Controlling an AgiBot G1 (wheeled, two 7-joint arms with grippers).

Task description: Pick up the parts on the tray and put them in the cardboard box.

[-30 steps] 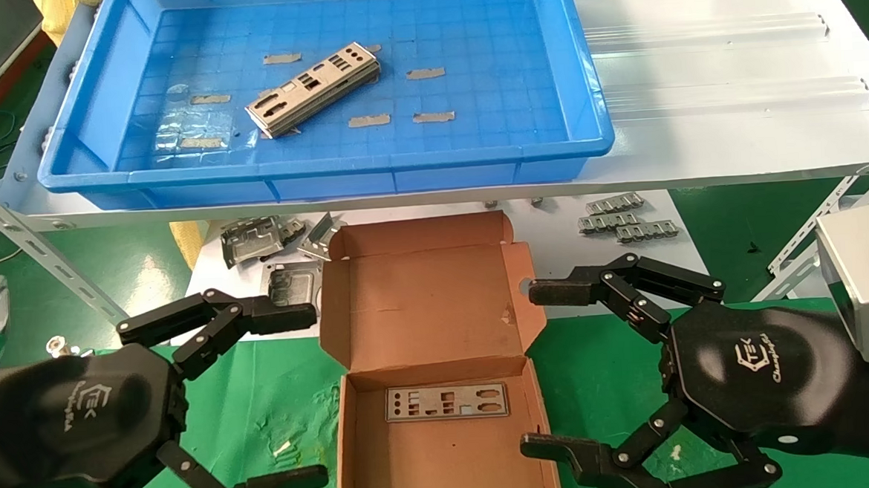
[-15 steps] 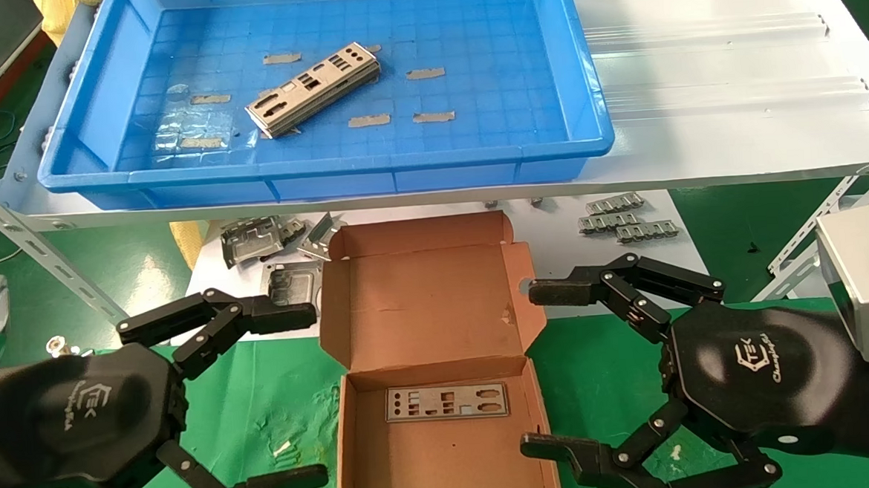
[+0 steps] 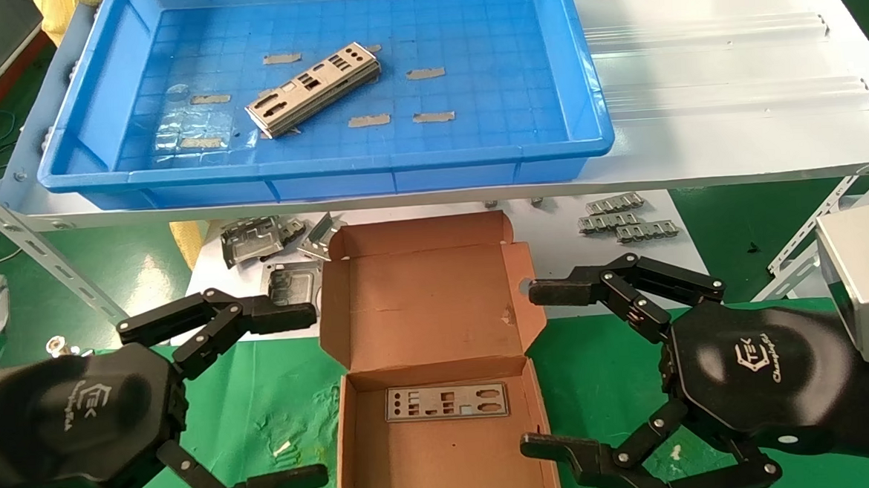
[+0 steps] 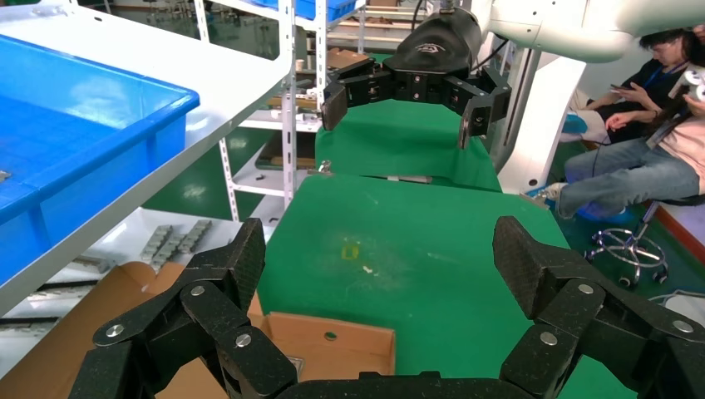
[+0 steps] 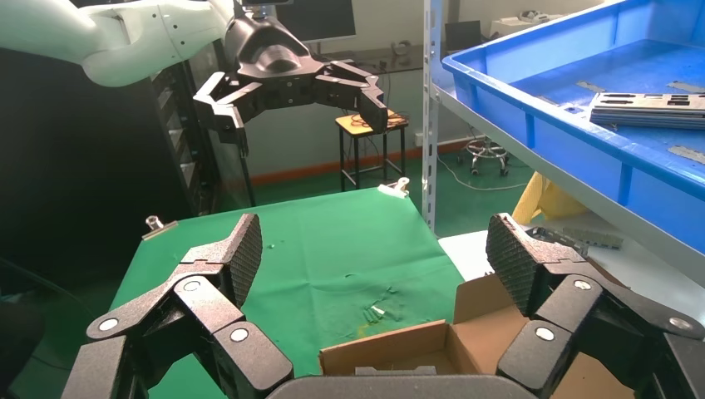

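**Parts stacked in tray, one plate in box, both grippers spread and empty**

A small stack of grey punched metal plates (image 3: 313, 89) is seen lying at a slant on the grid floor of the blue tray (image 3: 583, 102), toward its left half, among several bits of tape (image 3: 425, 73). The stack is also visible edge-on in the right wrist view (image 5: 647, 109). The tray is set on a white upper shelf (image 3: 730, 72).

Below the shelf edge, the cardboard box (image 3: 430, 304) is found open, its lid folded back toward the shelf. One plate (image 3: 446, 402) is lying flat on the box floor, near the hinge.

The left gripper (image 3: 293, 393) is held just left of the box, over the green mat (image 3: 264, 402), fingers wide apart and nothing between them. The right gripper (image 3: 541, 368) is held just right of the box, likewise spread and empty.

On the white lower surface behind the box, squarish stamped metal frames (image 3: 263, 242) are noted at the left and small ridged metal strips (image 3: 626, 219) at the right.
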